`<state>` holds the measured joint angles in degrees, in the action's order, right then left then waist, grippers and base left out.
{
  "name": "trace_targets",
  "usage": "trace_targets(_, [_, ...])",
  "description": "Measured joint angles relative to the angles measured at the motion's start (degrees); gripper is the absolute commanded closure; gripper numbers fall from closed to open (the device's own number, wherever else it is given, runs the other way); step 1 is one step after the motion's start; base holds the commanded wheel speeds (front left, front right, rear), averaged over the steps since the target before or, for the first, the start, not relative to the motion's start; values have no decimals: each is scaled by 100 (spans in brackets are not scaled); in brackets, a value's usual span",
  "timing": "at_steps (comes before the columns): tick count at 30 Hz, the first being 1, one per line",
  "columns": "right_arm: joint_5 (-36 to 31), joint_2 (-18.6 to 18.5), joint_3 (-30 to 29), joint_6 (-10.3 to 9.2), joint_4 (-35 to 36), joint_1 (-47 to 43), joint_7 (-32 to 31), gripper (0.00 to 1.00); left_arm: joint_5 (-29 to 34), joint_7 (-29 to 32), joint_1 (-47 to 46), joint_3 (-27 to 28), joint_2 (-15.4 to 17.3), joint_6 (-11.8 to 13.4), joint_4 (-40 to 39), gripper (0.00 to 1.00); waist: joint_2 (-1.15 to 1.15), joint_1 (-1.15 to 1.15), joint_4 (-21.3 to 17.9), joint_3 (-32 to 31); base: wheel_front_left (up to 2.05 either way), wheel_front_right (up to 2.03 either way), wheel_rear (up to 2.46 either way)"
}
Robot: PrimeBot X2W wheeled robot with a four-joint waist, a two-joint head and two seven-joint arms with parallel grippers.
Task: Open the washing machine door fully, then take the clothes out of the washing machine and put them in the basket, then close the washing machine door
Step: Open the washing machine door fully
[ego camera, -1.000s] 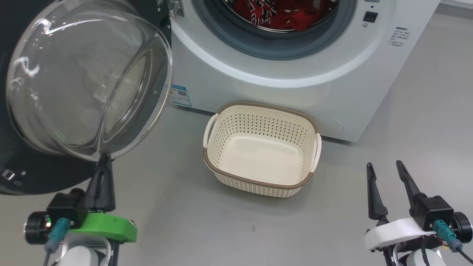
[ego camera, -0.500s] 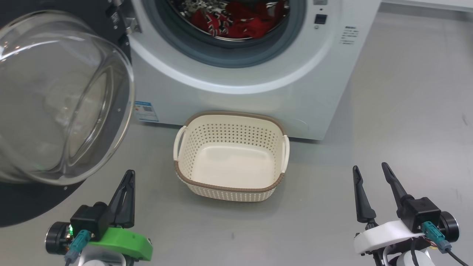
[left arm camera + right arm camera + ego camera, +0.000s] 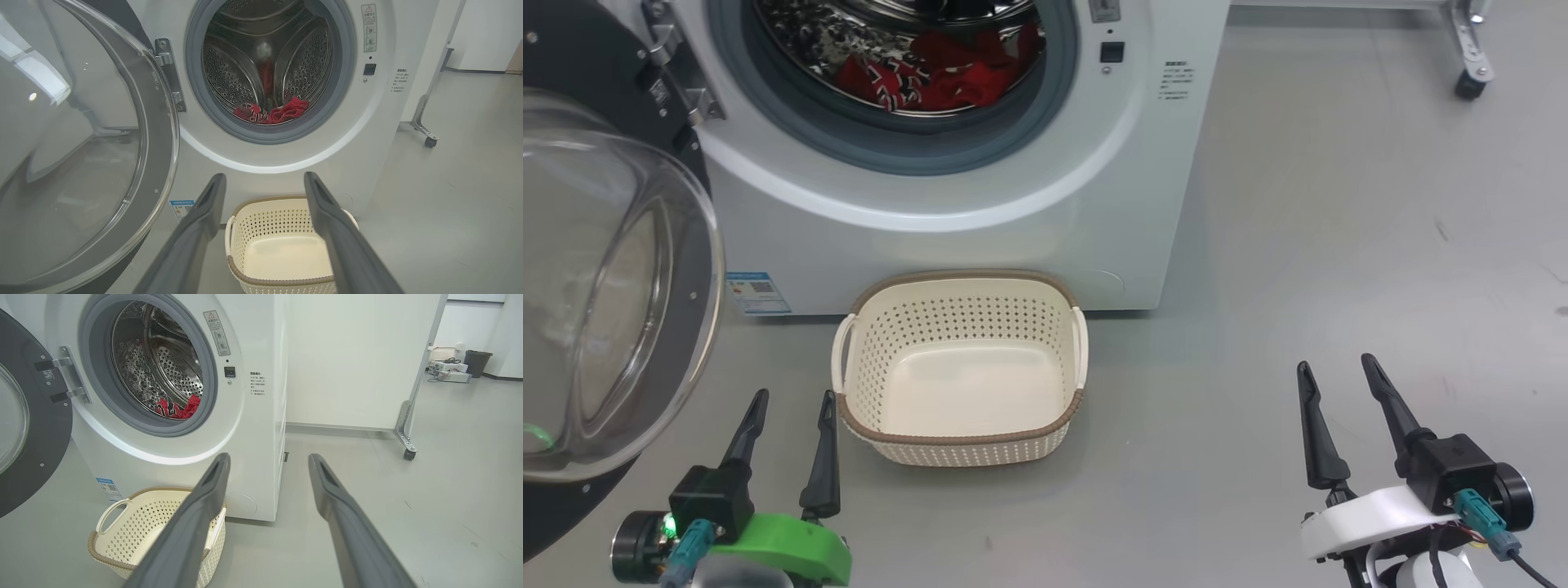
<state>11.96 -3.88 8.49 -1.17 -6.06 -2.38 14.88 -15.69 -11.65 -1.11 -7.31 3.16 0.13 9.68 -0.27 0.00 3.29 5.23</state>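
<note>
I see my left gripper (image 3: pixel 792 398) spread open and empty at the cream perforated plastic basket's (image 3: pixel 964 276) near left corner, and my right gripper (image 3: pixel 1335 365) likewise released. The basket sits at the big white washing machine's (image 3: pixel 931 233) foot. The black-rimmed glass door (image 3: pixel 605 310) hangs open, and bright red clothes (image 3: pixel 931 77) lie on the steel drum's (image 3: pixel 229 73) floor.

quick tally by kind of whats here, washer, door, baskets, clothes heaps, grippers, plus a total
washing machine: 1
door, swung open: 1
basket, nothing in it: 1
heap of red clothes in the drum: 1 (separate garments cannot be counted)
grippers: 2, left gripper and right gripper, both open
total: 6
</note>
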Motion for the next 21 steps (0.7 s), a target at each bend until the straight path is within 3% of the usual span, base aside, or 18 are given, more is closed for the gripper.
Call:
trace_targets(7, [0, 3, -119, -49, 102, -63, 0, 0, 27, 51, 15, -23, -1, 67, -47, 0, 0, 0, -196, -48, 0, 0, 0])
trace_targets(21, [0, 9, -166, -51, 153, -141, 0, 0, 116, 101, 41, -27, 0, 186, -98, 0, 0, 0, -144, -99, 0, 0, 0])
